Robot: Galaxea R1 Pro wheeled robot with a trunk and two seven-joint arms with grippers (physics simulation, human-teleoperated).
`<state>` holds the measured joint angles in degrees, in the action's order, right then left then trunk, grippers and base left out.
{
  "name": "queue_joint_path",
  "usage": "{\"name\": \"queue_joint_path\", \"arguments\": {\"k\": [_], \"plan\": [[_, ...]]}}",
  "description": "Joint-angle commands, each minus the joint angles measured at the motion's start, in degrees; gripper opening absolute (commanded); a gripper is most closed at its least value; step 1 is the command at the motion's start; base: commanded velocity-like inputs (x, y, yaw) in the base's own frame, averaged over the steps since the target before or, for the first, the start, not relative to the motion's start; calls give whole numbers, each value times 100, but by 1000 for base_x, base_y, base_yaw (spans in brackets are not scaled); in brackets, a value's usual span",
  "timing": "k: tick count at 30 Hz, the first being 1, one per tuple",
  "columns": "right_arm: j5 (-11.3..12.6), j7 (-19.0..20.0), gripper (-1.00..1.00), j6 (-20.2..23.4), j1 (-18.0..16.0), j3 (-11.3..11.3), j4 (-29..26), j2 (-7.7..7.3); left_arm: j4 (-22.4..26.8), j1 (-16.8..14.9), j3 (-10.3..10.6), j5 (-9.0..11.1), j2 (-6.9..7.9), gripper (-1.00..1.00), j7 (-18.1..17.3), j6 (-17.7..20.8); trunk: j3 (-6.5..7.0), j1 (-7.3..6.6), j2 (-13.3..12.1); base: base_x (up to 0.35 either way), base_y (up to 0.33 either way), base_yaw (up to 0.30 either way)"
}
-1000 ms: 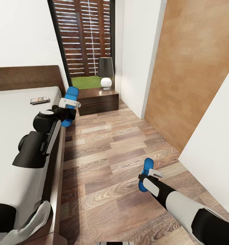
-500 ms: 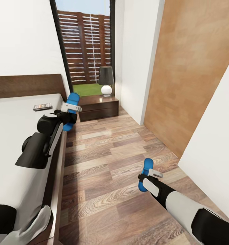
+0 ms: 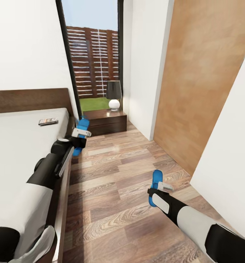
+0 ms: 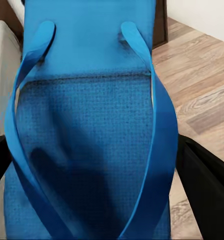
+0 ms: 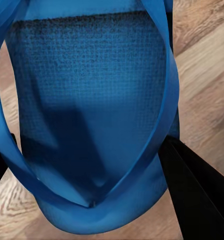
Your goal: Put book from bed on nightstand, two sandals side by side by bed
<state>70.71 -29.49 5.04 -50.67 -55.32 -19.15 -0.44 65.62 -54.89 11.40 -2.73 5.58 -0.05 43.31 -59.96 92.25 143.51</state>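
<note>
Left arm still lies across the bed [image 3: 24, 146] edge, its fingers clenched on one sandal [image 3: 81, 130] over the floor at ten o'clock. Right gripper [image 3: 157, 190] grips the other sandal [image 3: 156, 181]. Book [image 3: 48, 121] still awaits on the mattress; setting down looks next.

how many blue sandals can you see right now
2. One sandal is in the left tool beside the bed; the other sandal is in the right tool above the floor.
</note>
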Motion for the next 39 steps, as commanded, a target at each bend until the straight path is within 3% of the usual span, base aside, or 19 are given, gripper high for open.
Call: {"name": "queue_joint_path", "arguments": {"k": [1, 3, 8, 11, 13, 17, 21, 29, 39], "plan": [[4, -44, -100, 39, -4, -30, -10, -6, -105, 13, 17, -34, 1, -100, 2, -57, 18, -4, 1, 0, 0, 0], [4, -39, -100, 39, -4, -30, -3, -7, -310, 39, 18, -28, -18, -100, 6, -175, 62, -9, -2, 0, 0, 0], [4, -32, -100, 40, -4, -37, 13, -8, -930, 84, 7, -37, -333, -100, 12, -361, 173, -22, -8, 0, 0, 0], [4, -31, -100, 41, -4, -39, 16, -7, -1183, 288, 18, -59, -468, -100, 35, -420, 239, -30, -12, 0, 0, 0], [2, -31, -100, 41, -4, -39, 13, -8, -1204, 392, 25, -60, -496, -100, 107, -431, 284, -35, -15, 0, 0, 0], [-3, -30, -100, 41, -4, -40, 9, -8, -1223, 749, 63, -52, -650, -100, 579, -449, 372, -45, -20, 0, 0, 0], [-4, -30, -100, 41, -4, -41, 9, -9, -1233, 987, 75, -47, -770, -100, 748, -510, 461, -56, -26, 0, 0, 0], [-5, -30, -100, 34, -4, -48, 8, -9, -1318, 1141, 88, -55, -839, -100, 831, -789, 609, -212, -308, 0, 0, 0], [-5, -30, -100, 30, -4, -55, 8, -5, -1375, 1192, 127, -61, -880, -100, 809, -847, 788, -431, -709, 0, 0, 0]]}}
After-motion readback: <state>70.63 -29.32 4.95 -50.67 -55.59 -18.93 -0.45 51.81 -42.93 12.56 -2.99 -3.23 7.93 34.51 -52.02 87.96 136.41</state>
